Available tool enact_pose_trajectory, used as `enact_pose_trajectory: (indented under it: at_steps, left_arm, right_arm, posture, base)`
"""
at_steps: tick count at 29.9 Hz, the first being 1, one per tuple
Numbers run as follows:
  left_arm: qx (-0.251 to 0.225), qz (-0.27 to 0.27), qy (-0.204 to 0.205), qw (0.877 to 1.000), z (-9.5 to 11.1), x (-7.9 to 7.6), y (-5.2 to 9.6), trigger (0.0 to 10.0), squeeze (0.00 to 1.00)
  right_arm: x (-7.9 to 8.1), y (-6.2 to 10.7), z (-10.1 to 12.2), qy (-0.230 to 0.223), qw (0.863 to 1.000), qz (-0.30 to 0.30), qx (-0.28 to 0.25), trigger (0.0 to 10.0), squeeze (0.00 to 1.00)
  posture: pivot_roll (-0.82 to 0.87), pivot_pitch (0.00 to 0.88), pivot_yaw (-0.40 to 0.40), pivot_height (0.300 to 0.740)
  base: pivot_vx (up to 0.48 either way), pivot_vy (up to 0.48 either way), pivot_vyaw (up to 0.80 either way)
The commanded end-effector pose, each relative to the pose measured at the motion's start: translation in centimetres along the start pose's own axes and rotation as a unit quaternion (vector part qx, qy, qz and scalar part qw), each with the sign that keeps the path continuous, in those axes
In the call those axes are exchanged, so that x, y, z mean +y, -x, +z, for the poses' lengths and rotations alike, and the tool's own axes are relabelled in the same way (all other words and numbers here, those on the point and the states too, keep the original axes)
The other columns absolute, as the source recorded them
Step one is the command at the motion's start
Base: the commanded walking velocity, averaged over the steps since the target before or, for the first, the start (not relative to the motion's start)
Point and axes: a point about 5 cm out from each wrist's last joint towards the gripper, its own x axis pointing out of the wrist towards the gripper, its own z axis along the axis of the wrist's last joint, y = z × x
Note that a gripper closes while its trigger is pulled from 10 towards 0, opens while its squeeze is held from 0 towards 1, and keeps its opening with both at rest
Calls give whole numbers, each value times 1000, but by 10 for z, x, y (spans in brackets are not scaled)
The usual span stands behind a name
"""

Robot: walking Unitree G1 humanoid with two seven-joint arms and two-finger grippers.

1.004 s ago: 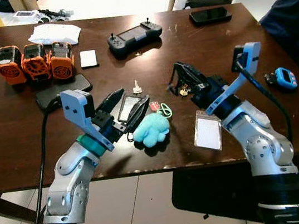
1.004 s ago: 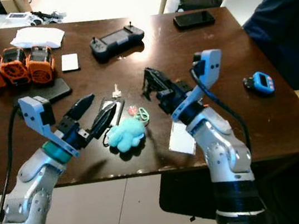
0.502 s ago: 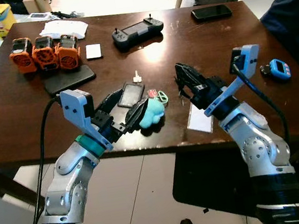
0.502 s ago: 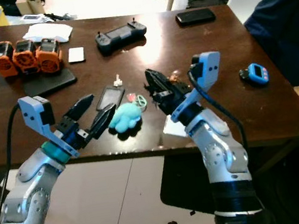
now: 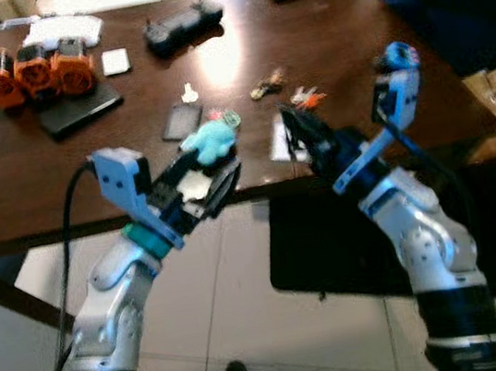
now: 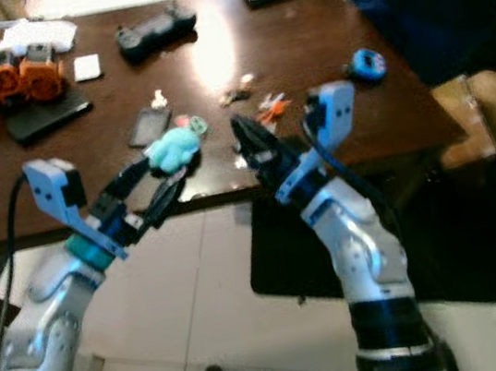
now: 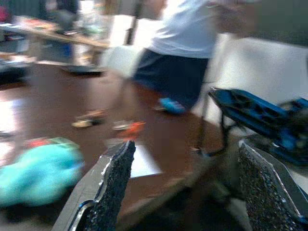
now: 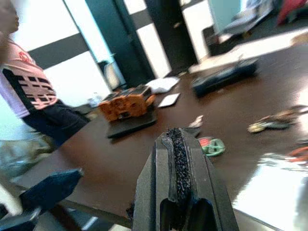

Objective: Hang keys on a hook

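My left hand (image 5: 203,185) hangs spread and empty off the worktop's (image 5: 23,182) near edge, just before the blue plush (image 5: 209,140). My right hand (image 6: 252,148), fingers pressed together, holds a black strap. The keys (image 5: 266,85) lie mid-worktop, toward the right edge, untouched. I judge nothing is done: picking up, finding a hook and hanging all remain.

Silver arms, black-fingered left gripper (image 5: 199,185) and right gripper (image 5: 304,136), blue wrist brackets, black cables.
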Motion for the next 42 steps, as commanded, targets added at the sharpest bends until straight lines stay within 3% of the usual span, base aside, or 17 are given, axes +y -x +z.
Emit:
enact_pose_trajectory:
  at_steps: [1, 11, 18, 26, 27, 28, 30, 32, 39, 40, 42]
  left_arm:
    - [14, 11, -4, 1000, -5, 4, 6, 10000, 0]
    - [23, 24, -7, 999, -10, 9, 11, 10000, 0]
    - [71, 33, -25, 997, -32, 13, 22, 10000, 0]
    - [161, 60, -29, 985, -76, 20, 46, 10000, 0]
    - [190, 84, -23, 978, -90, 25, 58, 10000, 0]
    - [190, 84, -23, 978, -90, 25, 58, 10000, 0]
    - [223, 118, -16, 967, -105, 32, 74, 10000, 0]
    - [223, 118, -16, 967, -105, 32, 74, 10000, 0]
    - [352, 220, 8, 910, -156, 38, 139, 10000, 0]
    - [352, 220, 8, 910, -156, 38, 139, 10000, 0]
    - [386, 255, 18, 886, -167, 37, 161, 10000, 0]
  right_arm:
    - [3, -1, -5, -6, 1000, 7, 5, 10000, 0]
    - [6, -2, -3, -3, 1000, 26, 1, 10000, 0]
    - [11, -2, -6, 2, 999, 39, 8, 10000, 0]
    - [8, 3, -11, 14, 999, 38, 24, 10000, 0]
    - [6, 5, -15, 19, 999, 34, 35, 10000, 0]
    - [6, 5, -15, 19, 999, 34, 35, 10000, 0]
    - [4, 8, -18, 25, 998, 30, 44, 10000, 0]
    - [4, 8, -18, 25, 998, 30, 44, 10000, 0]
    - [1, 5, -13, 39, 998, 25, 40, 10000, 0]
    - [1, 5, -13, 39, 998, 25, 40, 10000, 0]
    - [2, 1, -11, 46, 998, 25, 37, 10000, 0]
  posture:
    - [-10, 92, 29, 740]
    - [-2, 98, 28, 740]
    - [-5, 98, 30, 740]
    - [-13, 98, 34, 740]
    - [-15, 97, 34, 740]
    - [-15, 97, 34, 740]
    - [-14, 93, 34, 740]
    - [-14, 93, 34, 740]
    - [-21, 80, 36, 740]
    - [-21, 80, 36, 740]
    - [-22, 79, 36, 740]
  base:
    - [-334, 0, 0]
    - [-125, 0, 612]
    - [0, 0, 761]
    - [0, 0, 756]
    - [0, 0, 756]
    - [0, 0, 756]
    - [0, 0, 756]
    - [0, 0, 756]
    - [0, 0, 756]
    - [0, 0, 756]
    - [0, 0, 756]
